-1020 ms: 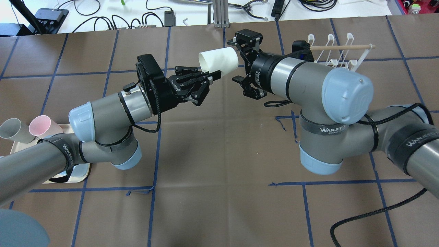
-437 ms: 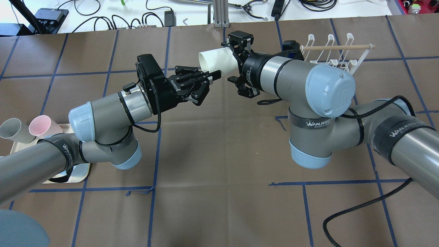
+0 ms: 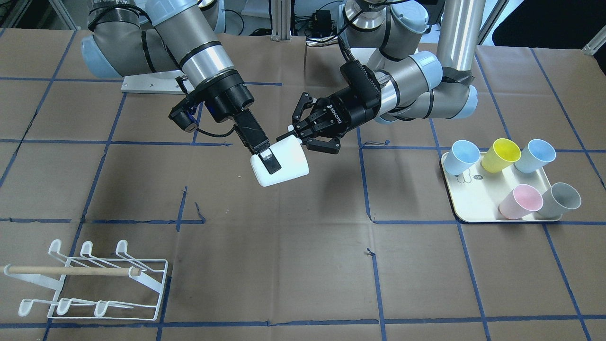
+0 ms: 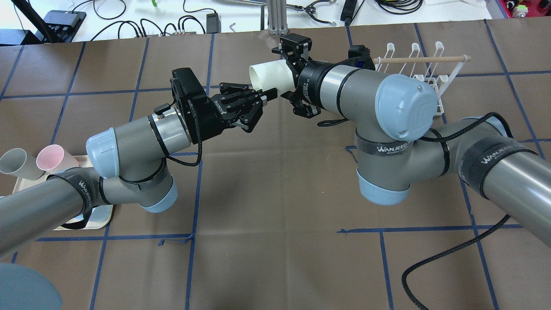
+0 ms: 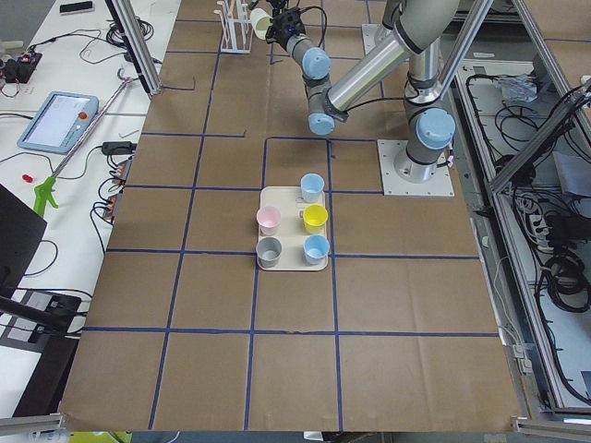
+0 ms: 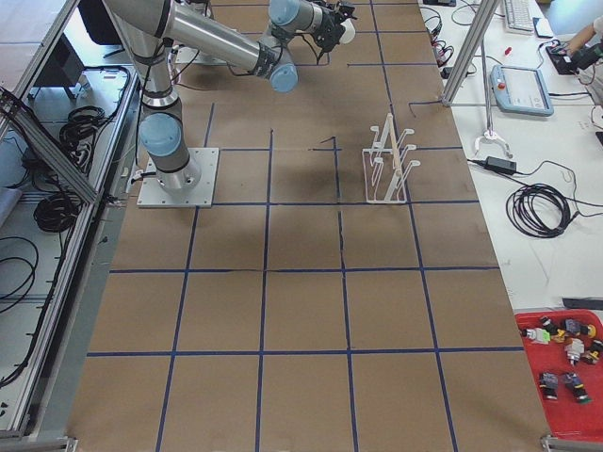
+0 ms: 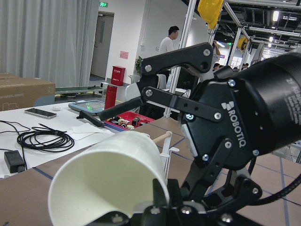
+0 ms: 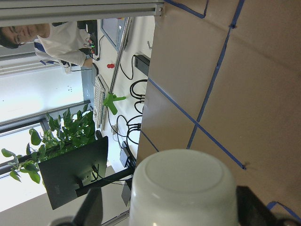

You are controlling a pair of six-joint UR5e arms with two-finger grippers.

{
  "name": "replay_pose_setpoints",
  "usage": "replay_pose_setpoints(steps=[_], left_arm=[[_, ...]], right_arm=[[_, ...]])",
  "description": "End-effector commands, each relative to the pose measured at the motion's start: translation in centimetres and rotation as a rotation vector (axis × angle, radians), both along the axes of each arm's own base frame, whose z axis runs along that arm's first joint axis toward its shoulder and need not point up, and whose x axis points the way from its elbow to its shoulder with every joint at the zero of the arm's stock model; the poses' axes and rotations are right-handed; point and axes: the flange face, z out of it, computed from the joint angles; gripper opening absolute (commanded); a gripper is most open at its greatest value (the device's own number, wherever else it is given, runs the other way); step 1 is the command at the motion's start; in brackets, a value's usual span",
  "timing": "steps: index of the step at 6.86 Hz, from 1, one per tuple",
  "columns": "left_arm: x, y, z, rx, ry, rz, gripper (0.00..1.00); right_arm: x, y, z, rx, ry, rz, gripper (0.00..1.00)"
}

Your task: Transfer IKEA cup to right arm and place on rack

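A white IKEA cup [image 4: 272, 74] hangs on its side above the table's middle. My left gripper [image 4: 267, 93] is shut on the cup's rim, which also shows in the front view [image 3: 292, 137]. The right arm [image 4: 366, 92] reaches in from the other side. Its gripper [image 4: 288, 79] is open, with its fingers [image 3: 266, 159] straddling the cup's closed end [image 3: 279, 170]. In the right wrist view the cup's base [image 8: 183, 186] sits between the two fingers, with a gap on the left side. The white wire rack [image 4: 424, 64] with its wooden dowel stands beyond the right arm.
A cream tray [image 3: 473, 206] with several coloured cups lies on the left arm's side, partly under that arm [image 4: 26, 189]. Cables and tools lie past the table's far edge [image 4: 129, 19]. The rack [image 3: 90, 284] stands near the operators' edge in the front view.
The right arm has moved leftward toward the cup, so its open fingers now straddle the cup's closed end. The left gripper and cup have stayed still.
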Motion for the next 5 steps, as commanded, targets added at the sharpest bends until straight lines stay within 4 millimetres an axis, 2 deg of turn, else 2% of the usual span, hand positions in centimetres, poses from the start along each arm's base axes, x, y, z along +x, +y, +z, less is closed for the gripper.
replay_pose_setpoints(steps=[1,2,5], left_arm=[[0.0,-0.03,0.06,-0.003,0.0,0.0,0.04],[0.0,-0.03,0.06,-0.003,0.0,0.0,0.04],[0.0,-0.03,0.06,-0.003,0.0,0.0,0.04]], right_arm=[[0.33,-0.02,-0.11,0.0,0.001,0.008,1.0],[0.32,-0.01,-0.35,0.008,0.001,0.006,0.99],[0.25,-0.02,-0.56,0.006,0.01,0.012,0.73]])
